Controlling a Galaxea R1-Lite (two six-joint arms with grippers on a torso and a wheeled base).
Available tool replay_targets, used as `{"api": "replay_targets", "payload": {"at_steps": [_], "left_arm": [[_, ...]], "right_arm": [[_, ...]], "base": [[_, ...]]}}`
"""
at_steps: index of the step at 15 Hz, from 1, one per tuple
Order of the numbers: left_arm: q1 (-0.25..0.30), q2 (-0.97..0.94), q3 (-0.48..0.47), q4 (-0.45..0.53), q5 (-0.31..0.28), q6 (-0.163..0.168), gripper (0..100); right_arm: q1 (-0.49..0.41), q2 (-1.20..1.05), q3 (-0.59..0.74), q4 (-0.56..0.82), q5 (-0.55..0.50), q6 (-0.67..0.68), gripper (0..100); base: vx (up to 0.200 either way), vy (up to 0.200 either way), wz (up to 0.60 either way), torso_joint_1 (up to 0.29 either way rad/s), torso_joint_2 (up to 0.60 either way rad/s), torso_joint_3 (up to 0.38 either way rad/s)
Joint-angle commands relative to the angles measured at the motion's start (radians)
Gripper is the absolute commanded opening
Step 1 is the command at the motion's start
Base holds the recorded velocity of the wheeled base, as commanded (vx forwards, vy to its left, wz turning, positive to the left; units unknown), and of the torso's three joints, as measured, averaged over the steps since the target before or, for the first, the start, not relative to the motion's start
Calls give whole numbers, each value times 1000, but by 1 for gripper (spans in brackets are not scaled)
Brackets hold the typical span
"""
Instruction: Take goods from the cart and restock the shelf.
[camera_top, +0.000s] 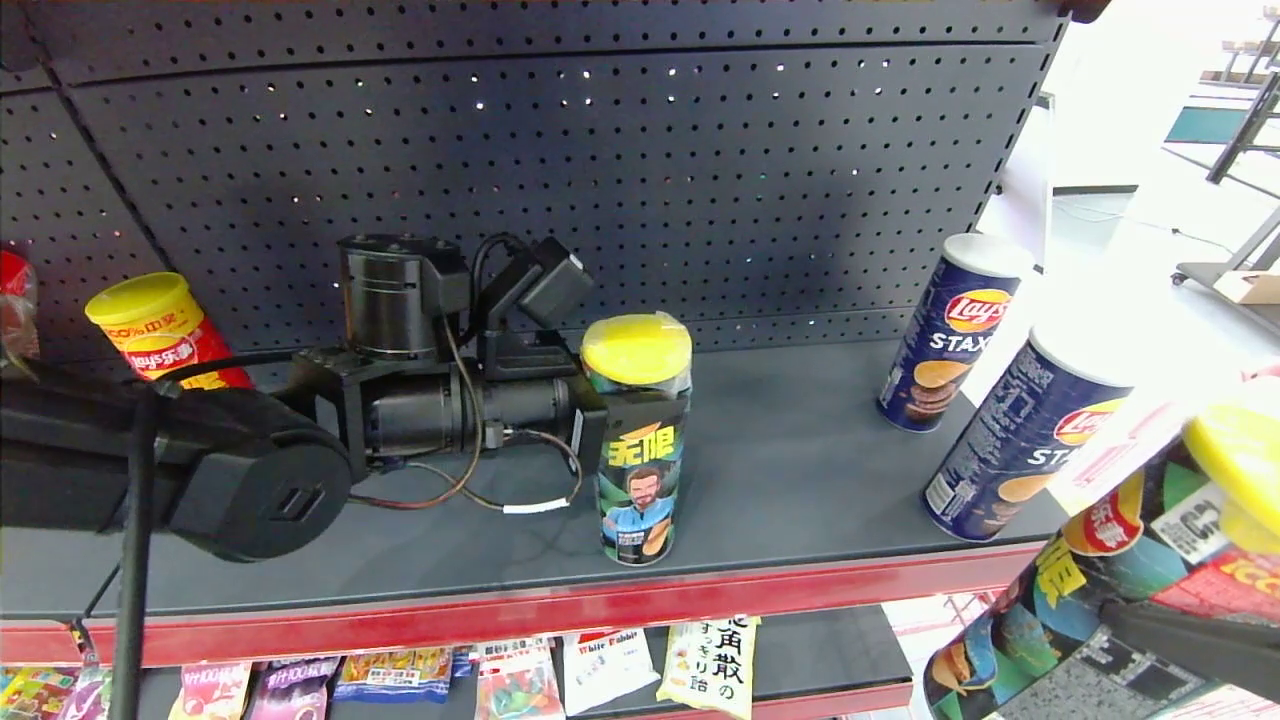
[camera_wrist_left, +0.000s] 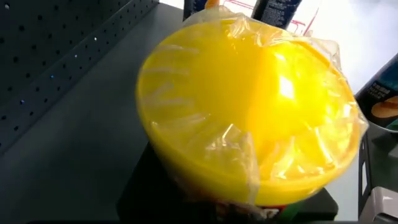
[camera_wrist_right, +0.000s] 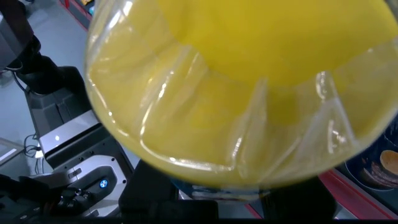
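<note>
The green can (camera_top: 640, 470) stands upright on the shelf (camera_top: 800, 470), near the front edge and about the middle, with my left gripper (camera_top: 636, 412) clenched around its upper body just under the yellow lid (camera_wrist_left: 249, 106). From the head view the base looks to be down on the deck, though I can't be sure it sits flat all round, since the far side is hidden. To finish this placement well I'd want the can's weight fully on the shelf before I let go, then open the fingers evenly and draw the arm straight back, level, so neither pad drags the wrapper and tips a tall, narrow can this close to the lip. The nearest neighbours leave room: two blue cans (camera_top: 950, 335) stand well apart towards the right end, and a red can (camera_top: 165, 330) sits at the back on the left, against the pegboard (camera_top: 640, 150). My right gripper (camera_top: 1150, 620) grasps a second can (camera_top: 1100, 590), tilted, off the right front corner of the shelf and below its level; I'd judge the gap between the green can and the blue ones the natural slot for it.
</note>
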Motion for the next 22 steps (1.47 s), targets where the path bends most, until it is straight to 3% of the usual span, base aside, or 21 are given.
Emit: {"api": "replay_targets", "payload": {"at_steps": [1,10,13,21,22], "left_arm": [[0,-9,16,-1,-1,2,0],[3,-8,62,-50,-12,9,0],[8,-1,82,-51,-15,48,0],[24,-9,109,-51,-33,52,0],[24,-9,108,-51,-33,51,100]], "right_arm": [[1,0,0,0,2,-1,0],[1,1,1,0,3,-1,0],[1,1,1,0,3,-1,0],[1,4,1,0,3,-1,0],[1,6,1,0,3,-1,0]], "base": [[0,0,0,0,0,0],[0,0,0,0,0,0],[0,0,0,0,0,0],[0,0,0,0,0,0],[0,0,0,0,0,0]]}}
